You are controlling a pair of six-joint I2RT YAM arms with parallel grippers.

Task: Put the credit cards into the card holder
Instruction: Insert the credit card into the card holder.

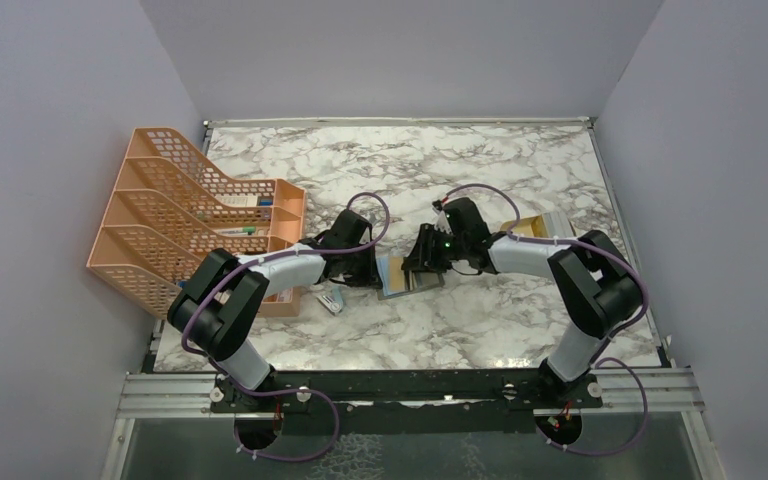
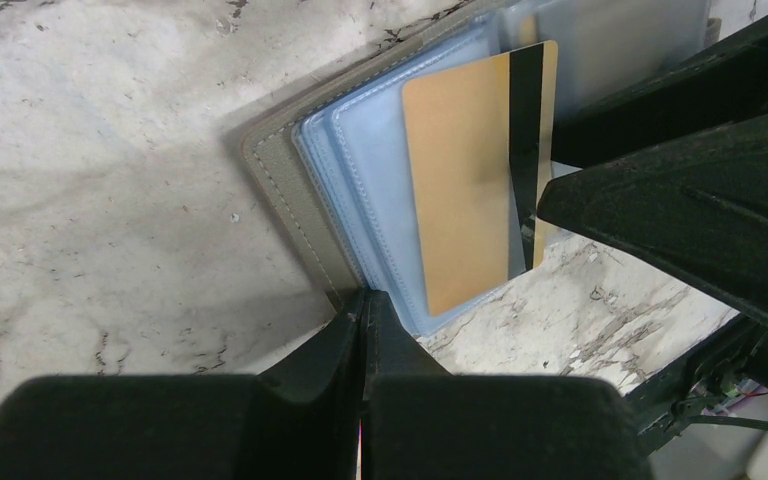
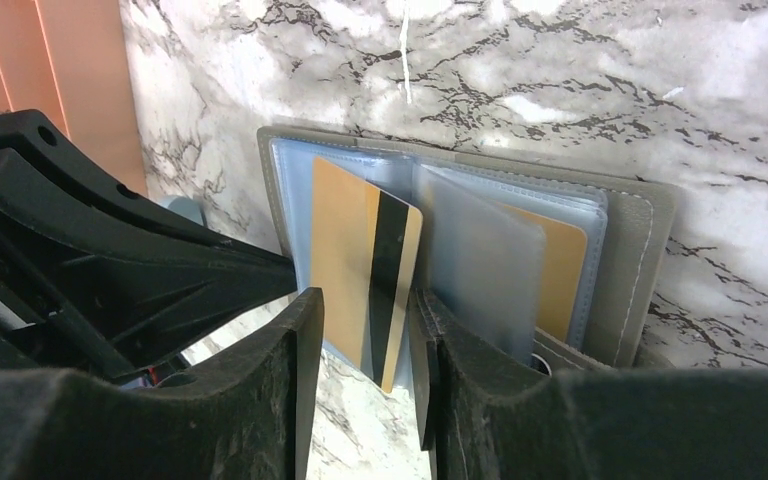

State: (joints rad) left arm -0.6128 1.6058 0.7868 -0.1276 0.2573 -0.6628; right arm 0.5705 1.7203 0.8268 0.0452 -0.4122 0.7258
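Note:
The card holder (image 2: 285, 195) lies open on the marble, grey outside with light blue pockets (image 3: 290, 190). A tan-gold credit card (image 2: 455, 190) with a black stripe lies on its left half, its near edge sticking out past the pockets. A second gold card (image 3: 563, 268) sits in a right-hand pocket behind a clear sleeve. My right gripper (image 3: 365, 315) stands open, one finger on each side of the striped card (image 3: 345, 250). My left gripper (image 2: 365, 300) is shut, its tips touching the holder's near corner. From above, both grippers (image 1: 368, 270) (image 1: 422, 262) meet over the holder (image 1: 396, 277).
An orange mesh file rack (image 1: 175, 215) stands at the left, close behind the left arm. A shallow tan tray (image 1: 535, 228) sits right of the right wrist. A small white and blue object (image 1: 332, 300) lies on the marble near the left gripper.

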